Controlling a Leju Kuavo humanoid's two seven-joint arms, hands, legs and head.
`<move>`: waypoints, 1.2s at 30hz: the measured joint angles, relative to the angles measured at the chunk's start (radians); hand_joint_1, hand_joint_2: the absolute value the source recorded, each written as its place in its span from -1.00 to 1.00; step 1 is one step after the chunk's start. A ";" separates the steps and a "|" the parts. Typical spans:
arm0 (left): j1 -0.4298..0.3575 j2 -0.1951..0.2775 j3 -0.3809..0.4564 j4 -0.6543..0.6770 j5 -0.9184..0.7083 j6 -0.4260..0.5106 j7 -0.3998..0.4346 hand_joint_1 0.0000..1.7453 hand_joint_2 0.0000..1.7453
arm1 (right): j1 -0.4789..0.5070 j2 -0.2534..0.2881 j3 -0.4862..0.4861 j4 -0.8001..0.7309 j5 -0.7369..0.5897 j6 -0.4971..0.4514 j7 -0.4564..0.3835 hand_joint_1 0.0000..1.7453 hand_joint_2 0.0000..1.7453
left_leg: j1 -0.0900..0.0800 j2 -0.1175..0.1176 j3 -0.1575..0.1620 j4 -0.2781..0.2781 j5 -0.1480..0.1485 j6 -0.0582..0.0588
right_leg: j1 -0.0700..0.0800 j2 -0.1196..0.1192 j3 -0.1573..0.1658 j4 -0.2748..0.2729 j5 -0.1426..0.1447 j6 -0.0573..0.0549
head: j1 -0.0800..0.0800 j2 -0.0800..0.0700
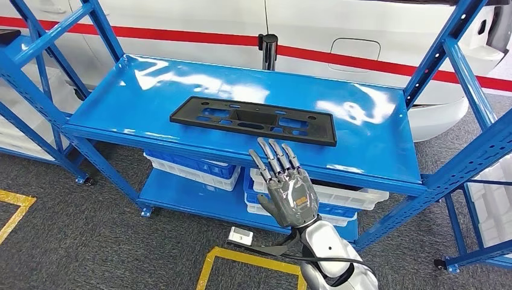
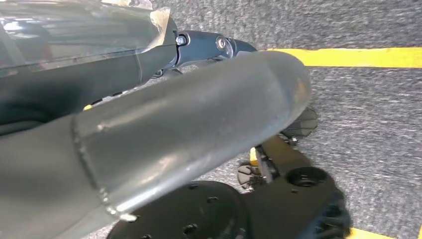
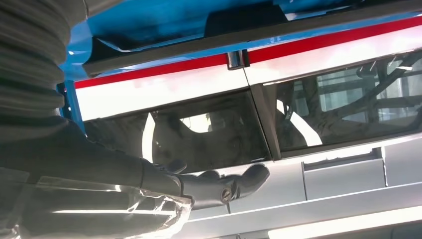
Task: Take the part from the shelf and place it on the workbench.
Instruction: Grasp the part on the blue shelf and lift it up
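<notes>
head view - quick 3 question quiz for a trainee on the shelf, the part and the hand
1. True or false: the right hand already grips the black part.
2. Where does the black part lie? A) on the floor B) flat on the top blue shelf C) in a crate
3. What sits on the lower shelf level under the top board?

Key
1. False: the hand hovers with fingers spread at the shelf's front edge, short of the part.
2. B
3. Blue and white crates.
</notes>
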 joint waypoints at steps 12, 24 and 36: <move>-0.031 0.000 -0.001 -0.002 -0.012 -0.015 0.020 -1.00 -1.00 | -0.012 0.006 0.000 0.003 -0.006 0.026 0.007 -1.00 1.00 | -0.010 -0.003 0.043 -0.042 -0.015 0.054 | -0.001 -0.003 -0.155 0.240 -0.061 0.034 | 0.006 0.000; -0.056 -0.007 -0.001 -0.008 -0.009 -0.011 0.020 -1.00 -1.00 | -0.088 0.049 -0.002 0.037 0.007 0.086 0.018 -1.00 1.00 | -0.002 -0.001 -0.055 0.188 -0.141 -0.007 | -0.007 -0.006 -0.034 0.002 0.027 -0.015 | -0.002 0.000; -0.048 -0.015 0.001 -0.010 -0.012 0.004 0.010 -1.00 -1.00 | -0.143 0.077 0.022 0.128 0.039 0.088 0.027 -1.00 1.00 | -0.007 -0.001 0.012 -0.045 0.016 0.036 | 0.007 -0.003 -0.010 0.021 -0.023 0.021 | 0.002 0.000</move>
